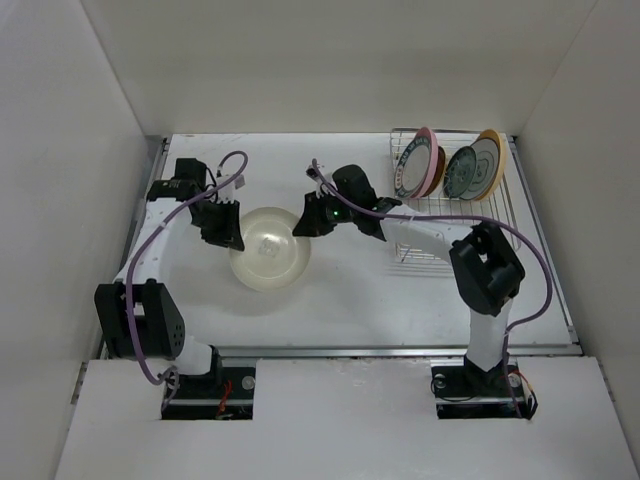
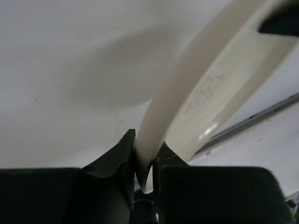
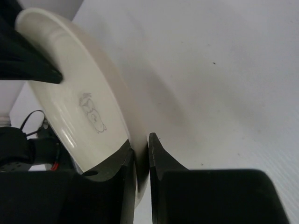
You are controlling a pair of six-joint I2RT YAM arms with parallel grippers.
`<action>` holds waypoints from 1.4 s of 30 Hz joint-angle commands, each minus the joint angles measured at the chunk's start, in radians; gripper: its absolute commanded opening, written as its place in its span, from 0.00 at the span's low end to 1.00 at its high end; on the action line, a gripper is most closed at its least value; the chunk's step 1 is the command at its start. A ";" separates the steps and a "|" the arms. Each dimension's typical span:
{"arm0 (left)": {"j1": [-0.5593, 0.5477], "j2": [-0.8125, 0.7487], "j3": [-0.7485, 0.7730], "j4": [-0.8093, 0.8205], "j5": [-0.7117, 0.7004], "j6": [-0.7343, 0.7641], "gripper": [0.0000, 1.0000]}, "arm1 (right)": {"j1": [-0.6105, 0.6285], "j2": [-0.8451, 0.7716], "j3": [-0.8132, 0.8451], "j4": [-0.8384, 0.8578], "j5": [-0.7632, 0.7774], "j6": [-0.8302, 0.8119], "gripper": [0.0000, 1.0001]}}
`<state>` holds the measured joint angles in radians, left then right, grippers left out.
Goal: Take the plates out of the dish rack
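Observation:
A plain cream plate (image 1: 270, 248) is held over the table, left of centre, with its inner side facing the camera. My left gripper (image 1: 228, 235) is shut on its left rim, and my right gripper (image 1: 305, 222) is shut on its right rim. In the left wrist view the left gripper (image 2: 145, 140) pinches the plate's (image 2: 219, 79) edge. In the right wrist view the right gripper (image 3: 140, 142) pinches the plate's (image 3: 70, 93) edge. The silver wire dish rack (image 1: 450, 215) stands at the back right. It holds a dark-patterned plate (image 1: 413, 168) against a pink plate (image 1: 435, 165), and a teal plate (image 1: 463, 172) and a grey-ringed plate (image 1: 483, 165) against a yellow-orange one (image 1: 497, 150).
White walls enclose the table (image 1: 400, 300) on the left, back and right. A metal rail (image 1: 400, 350) runs along the near edge. The right arm's elbow (image 1: 485, 265) hangs over the rack's front.

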<state>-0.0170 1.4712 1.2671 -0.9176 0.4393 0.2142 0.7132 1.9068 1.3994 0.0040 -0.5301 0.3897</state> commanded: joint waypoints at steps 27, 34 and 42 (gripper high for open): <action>0.166 0.650 0.417 -0.133 0.074 -0.032 0.04 | -0.087 -0.477 0.115 -0.524 0.823 -0.006 0.86; 0.200 0.726 0.434 -0.132 0.030 -0.052 0.47 | -0.228 -0.534 0.115 -0.653 1.053 0.052 0.91; 0.200 0.595 0.390 -0.121 -0.059 -0.110 0.71 | -0.503 -0.468 0.213 -0.633 0.958 0.052 0.70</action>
<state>0.1791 2.1746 1.6752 -1.0355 0.4538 0.1238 0.2855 1.4178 1.5440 -0.6407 0.4576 0.4339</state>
